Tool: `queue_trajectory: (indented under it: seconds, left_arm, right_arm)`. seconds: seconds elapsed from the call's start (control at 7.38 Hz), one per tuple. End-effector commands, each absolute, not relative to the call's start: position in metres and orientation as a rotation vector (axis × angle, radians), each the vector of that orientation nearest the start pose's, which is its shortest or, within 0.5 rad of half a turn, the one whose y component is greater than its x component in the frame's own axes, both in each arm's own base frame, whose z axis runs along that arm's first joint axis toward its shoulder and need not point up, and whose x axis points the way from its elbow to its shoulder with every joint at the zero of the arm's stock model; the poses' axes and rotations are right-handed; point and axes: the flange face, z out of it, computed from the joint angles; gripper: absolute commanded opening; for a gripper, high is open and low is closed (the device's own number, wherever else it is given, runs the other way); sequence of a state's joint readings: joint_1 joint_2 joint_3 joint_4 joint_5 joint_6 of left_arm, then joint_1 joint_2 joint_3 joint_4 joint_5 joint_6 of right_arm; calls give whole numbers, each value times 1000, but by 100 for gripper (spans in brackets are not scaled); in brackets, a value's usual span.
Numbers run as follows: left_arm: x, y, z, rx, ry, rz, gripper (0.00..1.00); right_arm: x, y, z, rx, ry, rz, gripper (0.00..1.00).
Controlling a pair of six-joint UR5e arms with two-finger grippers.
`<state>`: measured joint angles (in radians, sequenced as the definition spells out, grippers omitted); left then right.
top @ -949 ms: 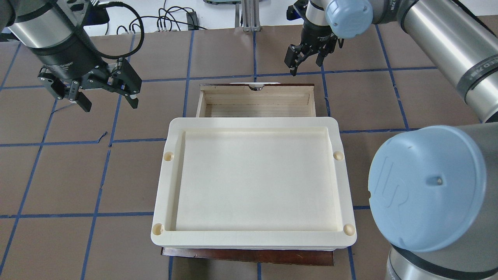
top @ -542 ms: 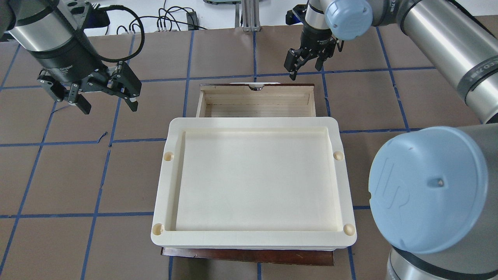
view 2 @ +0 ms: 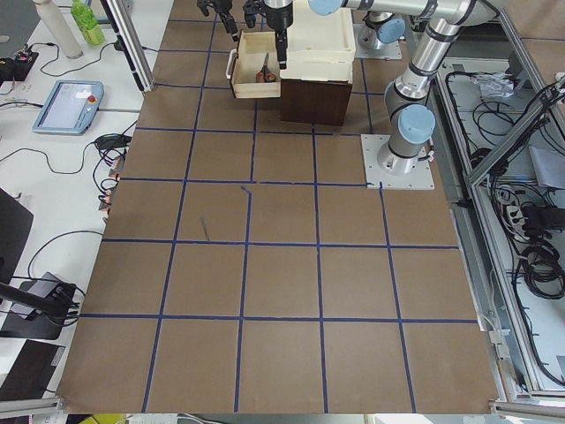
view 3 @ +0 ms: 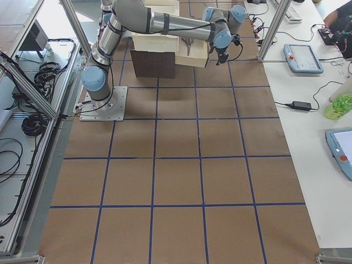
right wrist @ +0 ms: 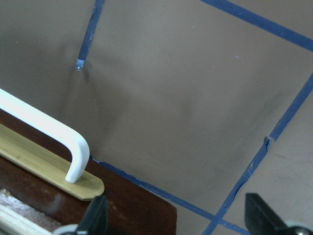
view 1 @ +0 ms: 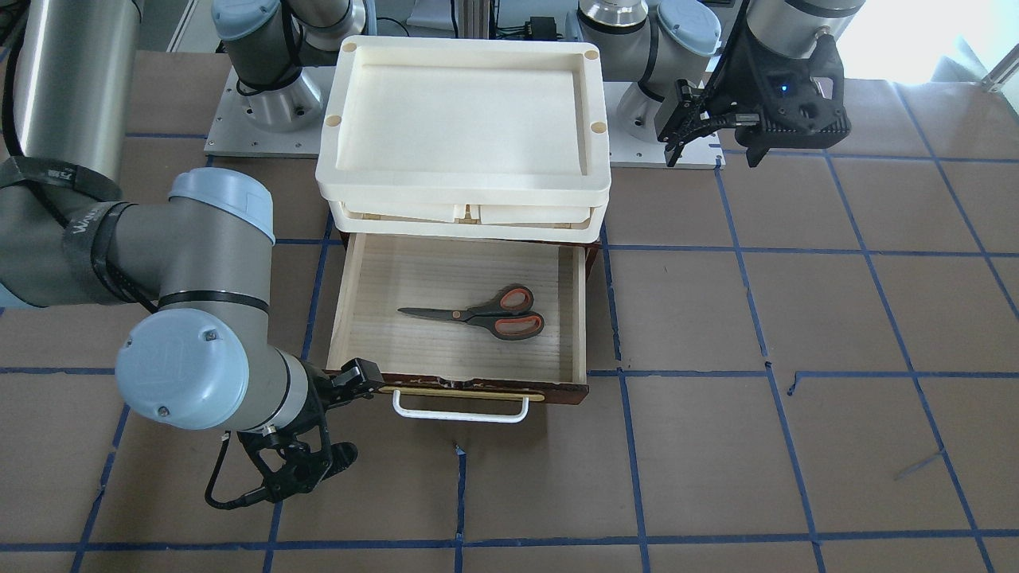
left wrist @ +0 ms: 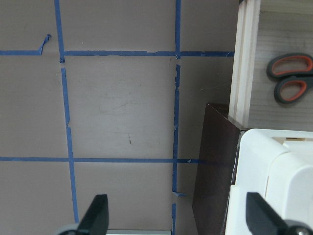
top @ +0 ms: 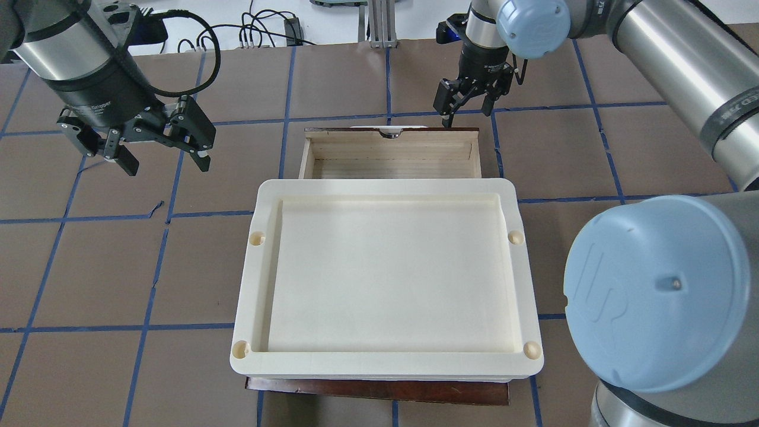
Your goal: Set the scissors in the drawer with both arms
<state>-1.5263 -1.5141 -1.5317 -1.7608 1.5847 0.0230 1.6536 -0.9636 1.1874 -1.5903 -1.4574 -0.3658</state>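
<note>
The scissors [view 1: 478,313] lie flat inside the open drawer [view 1: 579,318], blades pointing to the view's left; the left wrist view shows their handles [left wrist: 291,78]. From overhead the cream tray hides them, and only the drawer's [top: 308,155] front part shows. My right gripper [view 1: 350,414] is open just outside the drawer's front corner, one finger close to the brass plate beside the white handle [right wrist: 49,129]. It also appears overhead as the right gripper [top: 465,114]. My left gripper [top: 165,163] hangs open and empty over the table, off to the drawer's side.
Stacked cream trays [top: 385,187] sit on the dark cabinet [left wrist: 215,171] that the drawer slides out of. Brown mats with blue tape lines cover the table. The right arm's elbow [top: 652,290] blocks the lower right of the overhead view. Cables lie at the far edge.
My right gripper has moved a little closer to the drawer's front corner. The left gripper has barely shifted. Both stay open.
</note>
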Motion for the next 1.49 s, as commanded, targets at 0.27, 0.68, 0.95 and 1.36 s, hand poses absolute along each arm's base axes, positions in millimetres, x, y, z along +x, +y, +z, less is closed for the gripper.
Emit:
queue_trajectory:
  seconds: [0.27,0.68,0.95,1.36]
  left_arm:
    - [-113,-461,516,-28,3127,147,100]
    - [-114,-460,515,-25,3127,152,100]
    - [-114,-461,515,-28,3128,154,100]
    - [-114,-461,515,-26,3129,149,100]
  right_arm:
    - [201,-677,300,-627,2910,345,100]
    - [199,-651,312,-624,2908,357,100]
    - [199,-644,312,-596,2913,372,100]
    - [200,-629,314,-572,2917,393,100]
